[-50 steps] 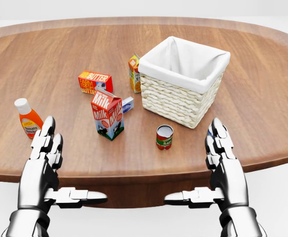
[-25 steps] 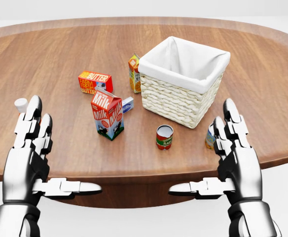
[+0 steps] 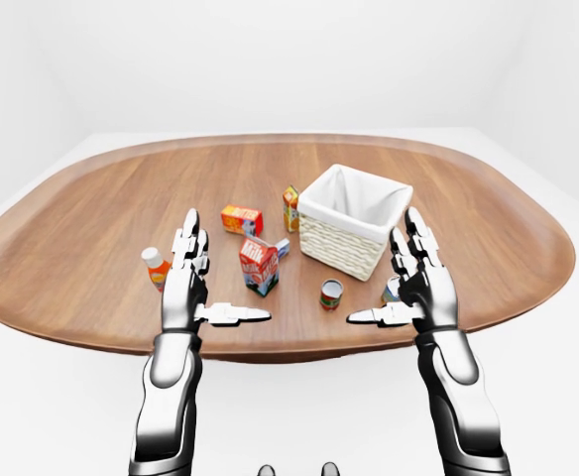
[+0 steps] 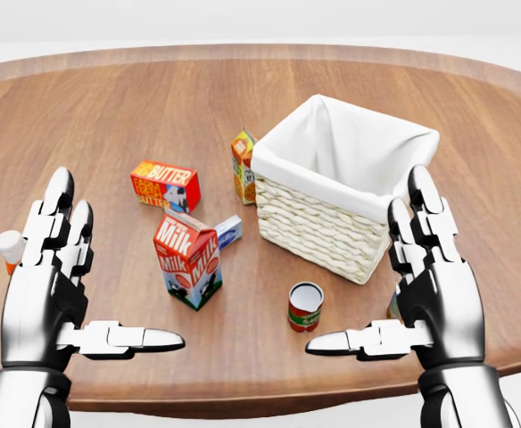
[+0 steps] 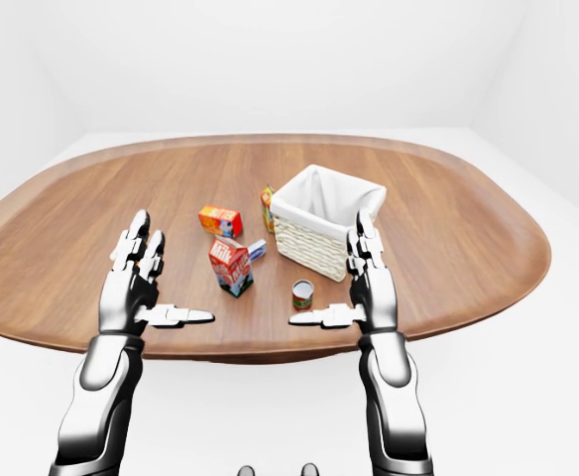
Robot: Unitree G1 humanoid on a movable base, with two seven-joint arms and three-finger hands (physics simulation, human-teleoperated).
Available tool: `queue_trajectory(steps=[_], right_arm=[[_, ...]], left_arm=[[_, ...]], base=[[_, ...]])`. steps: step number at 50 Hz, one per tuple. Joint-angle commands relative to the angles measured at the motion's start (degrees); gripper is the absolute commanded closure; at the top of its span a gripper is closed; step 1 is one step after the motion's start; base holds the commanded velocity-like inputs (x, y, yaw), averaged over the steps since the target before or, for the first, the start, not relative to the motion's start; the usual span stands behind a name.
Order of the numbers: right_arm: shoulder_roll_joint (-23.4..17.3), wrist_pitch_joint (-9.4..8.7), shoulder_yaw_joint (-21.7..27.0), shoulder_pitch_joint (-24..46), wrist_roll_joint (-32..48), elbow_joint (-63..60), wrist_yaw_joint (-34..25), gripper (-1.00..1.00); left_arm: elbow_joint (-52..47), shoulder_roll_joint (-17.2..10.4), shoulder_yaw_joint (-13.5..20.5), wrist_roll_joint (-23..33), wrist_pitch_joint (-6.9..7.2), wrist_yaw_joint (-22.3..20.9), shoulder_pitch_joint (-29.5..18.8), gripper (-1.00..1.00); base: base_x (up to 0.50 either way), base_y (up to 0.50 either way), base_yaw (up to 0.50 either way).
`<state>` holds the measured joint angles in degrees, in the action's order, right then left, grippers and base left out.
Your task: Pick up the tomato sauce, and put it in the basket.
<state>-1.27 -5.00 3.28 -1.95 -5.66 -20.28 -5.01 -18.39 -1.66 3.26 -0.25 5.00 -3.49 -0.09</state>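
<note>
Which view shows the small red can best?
The head view: the red can is largest there, standing upright on the table with its open side clear, below the basket and between both open hands. The left-eye and right-eye views show it small, label unreadable.

Surface count: one basket, one tomato sauce can, one milk carton, one butter box. One juice carton, one orange bottle, one small pale box.
</note>
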Motion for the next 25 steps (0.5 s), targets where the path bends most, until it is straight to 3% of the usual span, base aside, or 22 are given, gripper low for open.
queue_trajectory(steps=[1, 6, 15, 25], right_arm=[[0.1, 0.00, -0.1, -0.3, 0.1, -0.1, -0.5, -1.00], [0.1, 0.00, -0.2, -0.3, 0.3, 0.3, -0.5, -1.00], [0.2, 0.00, -0.4, -0.4, -0.1, 0.3, -0.6, -1.00], [0.2, 0.00, -0.7, -0.6, 0.4, 0.4, -0.9, -1.00]], left_arm=[[0.2, 0.1, -0.1, 0.1, 0.00, -0.1, 0.1, -1.00], [0.7, 0.1, -0.1, 0.2, 0.00, -0.1, 0.1, -1.00], [0.5, 0.1, -0.2, 0.3, 0.00, -0.1, 0.2, -1.00], [1.4, 0.1, -0.3, 0.5, 0.00, -0.1, 0.1, -1.00]], base=[[0.50, 0.00, 0.00], [0.50, 0.00, 0.00], [0.00, 0.00, 0.00], [0.00, -0.47, 0.00]])
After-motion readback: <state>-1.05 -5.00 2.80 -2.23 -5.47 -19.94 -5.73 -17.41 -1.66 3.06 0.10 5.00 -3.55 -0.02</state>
